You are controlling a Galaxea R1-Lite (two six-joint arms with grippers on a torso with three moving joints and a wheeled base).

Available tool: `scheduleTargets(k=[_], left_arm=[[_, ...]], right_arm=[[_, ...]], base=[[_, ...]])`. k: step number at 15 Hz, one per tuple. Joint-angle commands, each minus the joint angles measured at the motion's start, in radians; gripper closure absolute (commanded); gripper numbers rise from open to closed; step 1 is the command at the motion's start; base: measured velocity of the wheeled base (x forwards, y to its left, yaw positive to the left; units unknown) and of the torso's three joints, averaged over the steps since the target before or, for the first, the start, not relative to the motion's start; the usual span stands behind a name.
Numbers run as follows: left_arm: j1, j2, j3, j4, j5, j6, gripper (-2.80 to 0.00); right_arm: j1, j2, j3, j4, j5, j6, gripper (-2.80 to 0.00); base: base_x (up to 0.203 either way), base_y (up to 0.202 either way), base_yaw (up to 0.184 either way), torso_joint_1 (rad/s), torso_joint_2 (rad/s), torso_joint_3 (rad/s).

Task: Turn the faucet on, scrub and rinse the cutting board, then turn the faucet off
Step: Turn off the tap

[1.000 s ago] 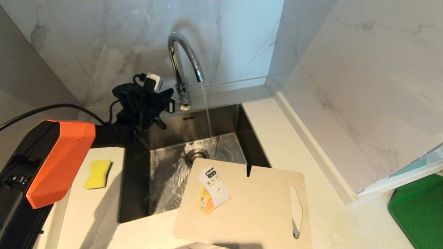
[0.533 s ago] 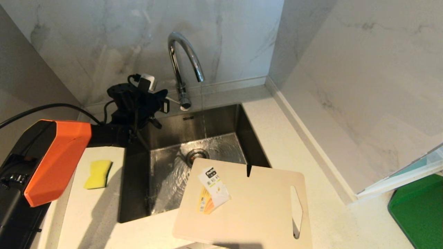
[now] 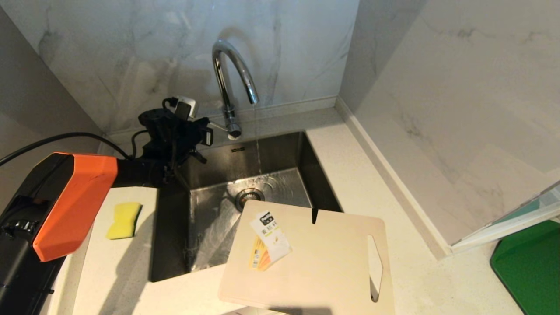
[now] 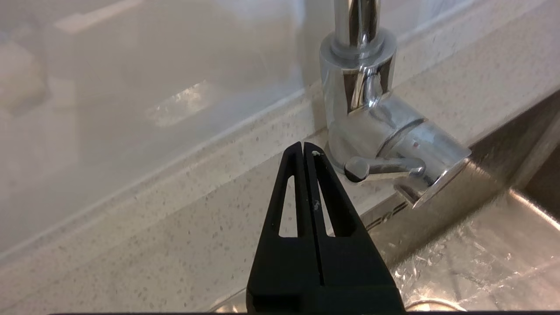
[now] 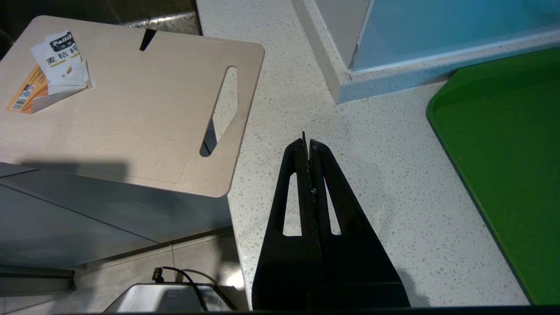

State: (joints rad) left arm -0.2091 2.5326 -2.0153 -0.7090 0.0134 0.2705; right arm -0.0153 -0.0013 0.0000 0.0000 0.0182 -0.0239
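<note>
Left gripper (image 4: 304, 151) closed, empty, just left of faucet (image 3: 230, 83) lever; perhaps thin trickle running. Right gripper (image 5: 307, 142) closed, right of cutting board (image 3: 321, 258).

Right gripper (image 5: 307, 142) hangs over the speckled counter (image 5: 372, 175), fingers pressed together. The board (image 5: 131, 113) lies beside it, jutting past the counter's edge, paper label (image 5: 52, 65) on top. Green mat (image 5: 503, 153) on the other side.
</note>
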Motion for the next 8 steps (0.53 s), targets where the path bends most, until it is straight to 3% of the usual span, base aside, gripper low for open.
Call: scheduleTargets(k=[1,3,8], left_arm=[[-0.001,-0.018,-0.002,-0.002,0.001,0.003,0.0],[-0.002,-0.065,-0.001,0.011,0.005,-0.01,0.0],[-0.015,-0.172,0.001,0.24,0.01,-0.09,0.0]], right_arm=[[0.0,0.001,0.0,0.0,0.0,-0.001,0.0],[0.001,0.001,0.0,0.0,0.0,-0.001,0.0],[0.0,0.0,0.0,0.0,0.0,-0.001,0.0]], base=[[0.0,0.0,0.0,0.0,0.0,0.0],[0.0,0.0,0.0,0.0,0.0,0.0],[0.0,0.0,0.0,0.0,0.0,0.0]])
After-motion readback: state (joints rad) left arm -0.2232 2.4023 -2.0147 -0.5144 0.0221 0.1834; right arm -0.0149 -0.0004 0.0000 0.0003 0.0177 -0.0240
